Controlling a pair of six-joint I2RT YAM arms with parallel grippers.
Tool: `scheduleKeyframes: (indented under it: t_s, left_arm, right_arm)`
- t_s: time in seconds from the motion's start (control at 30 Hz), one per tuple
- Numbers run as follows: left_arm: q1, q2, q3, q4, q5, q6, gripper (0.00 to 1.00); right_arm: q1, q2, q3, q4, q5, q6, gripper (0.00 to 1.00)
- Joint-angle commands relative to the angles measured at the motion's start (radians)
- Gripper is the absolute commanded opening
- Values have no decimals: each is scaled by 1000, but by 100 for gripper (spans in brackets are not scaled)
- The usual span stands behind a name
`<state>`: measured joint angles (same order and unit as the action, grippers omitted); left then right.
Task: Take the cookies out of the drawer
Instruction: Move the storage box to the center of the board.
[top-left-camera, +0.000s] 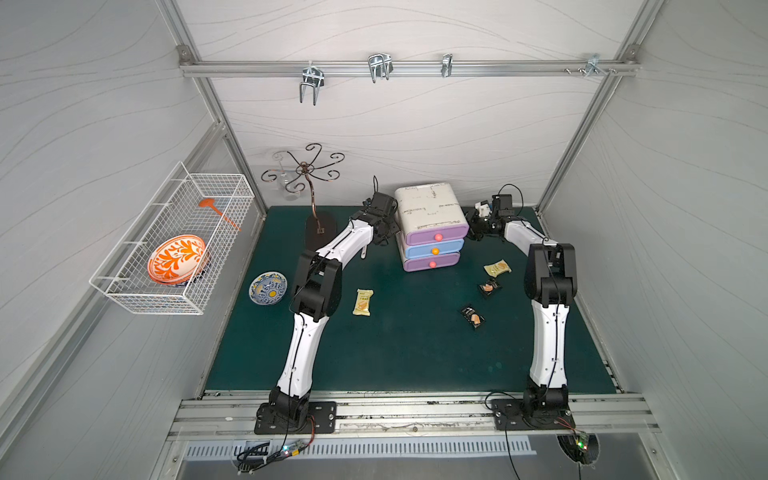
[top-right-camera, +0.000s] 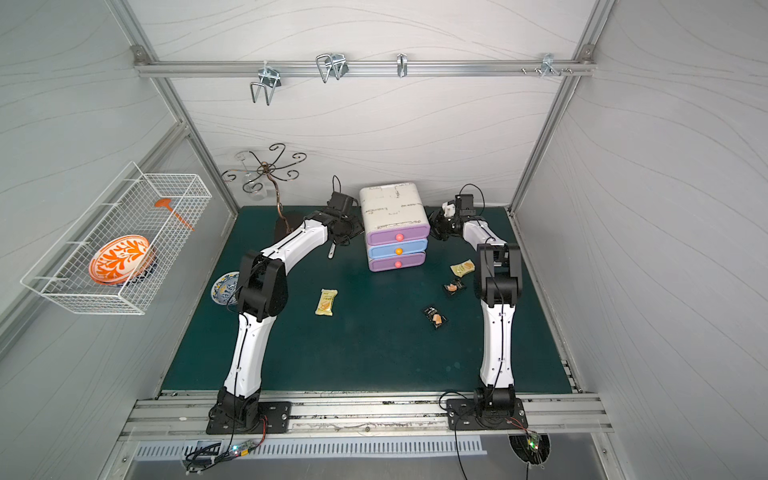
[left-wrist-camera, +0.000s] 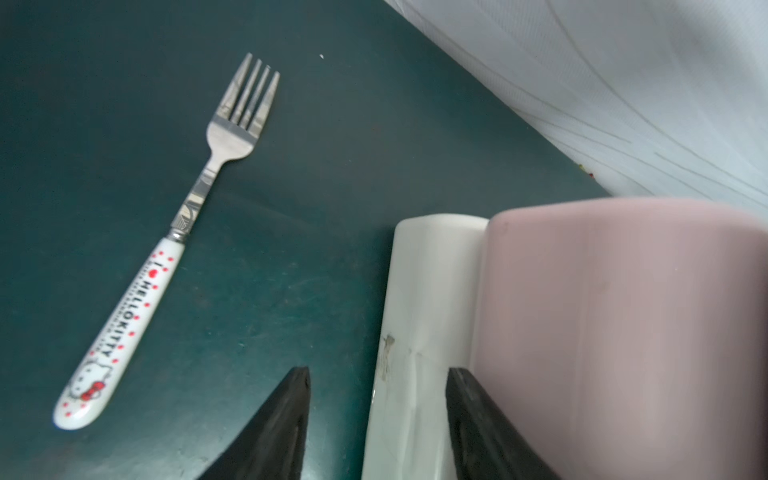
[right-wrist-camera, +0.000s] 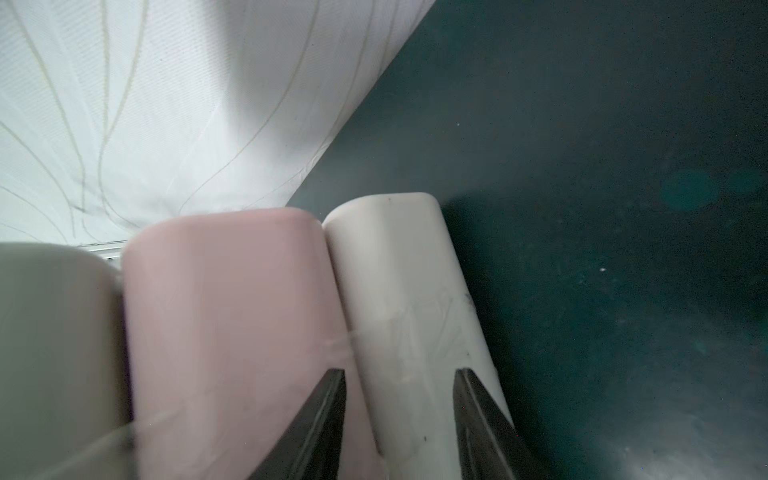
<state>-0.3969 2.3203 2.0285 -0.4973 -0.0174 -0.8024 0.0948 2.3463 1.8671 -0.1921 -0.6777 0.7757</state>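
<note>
Several cookies lie on the green mat in both top views. A pale yellow packet (top-left-camera: 363, 302) (top-right-camera: 326, 302) is left of centre. Another pale yellow one (top-left-camera: 497, 268) and two black ones (top-left-camera: 489, 287) (top-left-camera: 473, 317) are at the right. The white drawer unit (top-left-camera: 428, 208) (top-right-camera: 392, 208) stands at the back, its purple, blue and purple drawer fronts all pushed in. My left gripper (top-left-camera: 388, 235) (left-wrist-camera: 379, 372) is against the unit's left side, open, its fingers astride the white edge (left-wrist-camera: 432, 291). My right gripper (top-left-camera: 473, 230) (right-wrist-camera: 400, 372) is at the unit's right side (right-wrist-camera: 399, 270), jaws apart, holding nothing.
A fork (left-wrist-camera: 232, 137) (top-left-camera: 364, 252) with a white handle lies on the mat just left of the unit, under my left arm. A blue patterned dish (top-left-camera: 268, 288) sits at the mat's left edge. A metal cup stand (top-left-camera: 309, 174) is at the back left. A wire basket (top-left-camera: 124, 286) hangs on the left wall.
</note>
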Motion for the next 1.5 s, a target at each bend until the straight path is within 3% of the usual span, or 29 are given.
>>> scheduleKeyframes:
  t_s: [0.0,0.53,0.83,1.23,1.47]
  left_arm:
    - [-21,16,10,130,62,-23,58]
    - [-124,-67,-177,291,188,-15,59]
    - [-172,-197,-392,336,208,-17,59]
    - [-205,-380,-699,352,179,-22,59]
    - [-182,-477,-710,184,20,-5,67]
  right_arm:
    - [45,2,5,52,-111,8,48]
    - [127,-232,-331,124,-164,-42,47]
    - [165,-368,-506,130,-185,-46,47]
    - [231,-580,-752,58,-137,-53,47]
    - [148,-620,-769,-25,-119,-85,63]
